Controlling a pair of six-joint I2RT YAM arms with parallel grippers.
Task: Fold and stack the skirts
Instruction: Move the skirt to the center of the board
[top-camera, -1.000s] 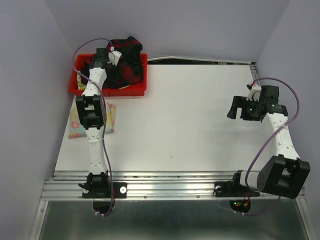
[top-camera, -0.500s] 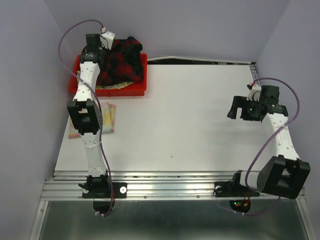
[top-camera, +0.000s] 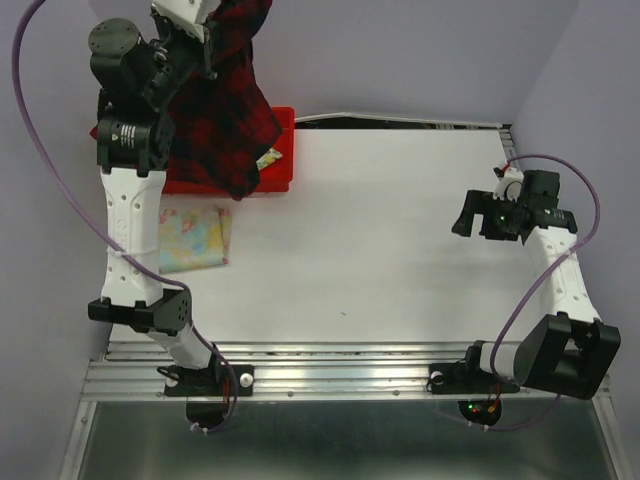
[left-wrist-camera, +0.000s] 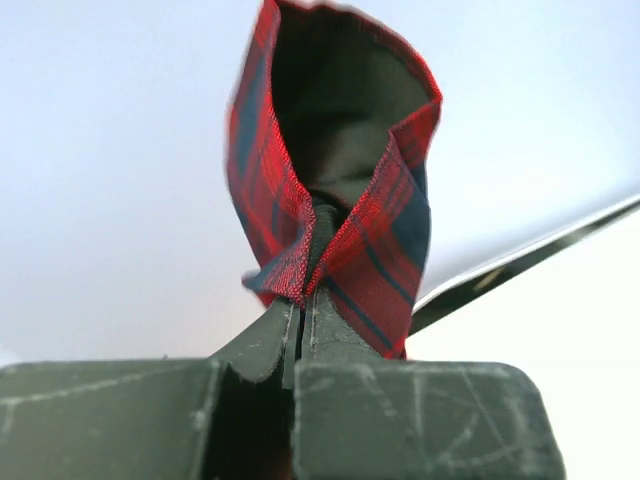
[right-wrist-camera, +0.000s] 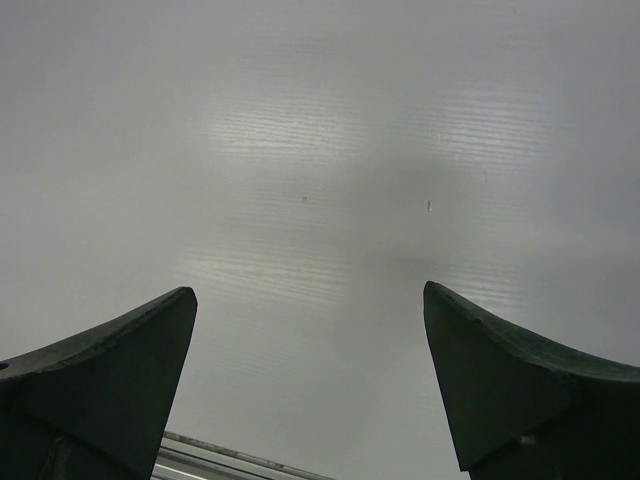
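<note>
My left gripper (left-wrist-camera: 305, 300) is shut on an edge of the red-and-black plaid skirt (left-wrist-camera: 340, 200). In the top view the left gripper (top-camera: 212, 30) is raised high at the back left, and the plaid skirt (top-camera: 225, 115) hangs from it over the red bin (top-camera: 282, 165). A bit of the lemon-print skirt (top-camera: 266, 160) shows inside the bin under the hanging cloth. The pastel floral skirt (top-camera: 195, 240) lies folded flat on the table in front of the bin. My right gripper (top-camera: 463, 218) hovers open at the right side, nothing between its fingers (right-wrist-camera: 120, 350).
The white table (top-camera: 380, 250) ends in a metal rail (top-camera: 330, 365) at the near edge. Purple walls close in the left, back and right sides. The left arm's upper link (top-camera: 130, 210) stands over the table's left edge.
The left gripper has shut on the plaid skirt in the bin and lifted it high, so the cloth now hangs above the bin. The right arm has stayed in place.
</note>
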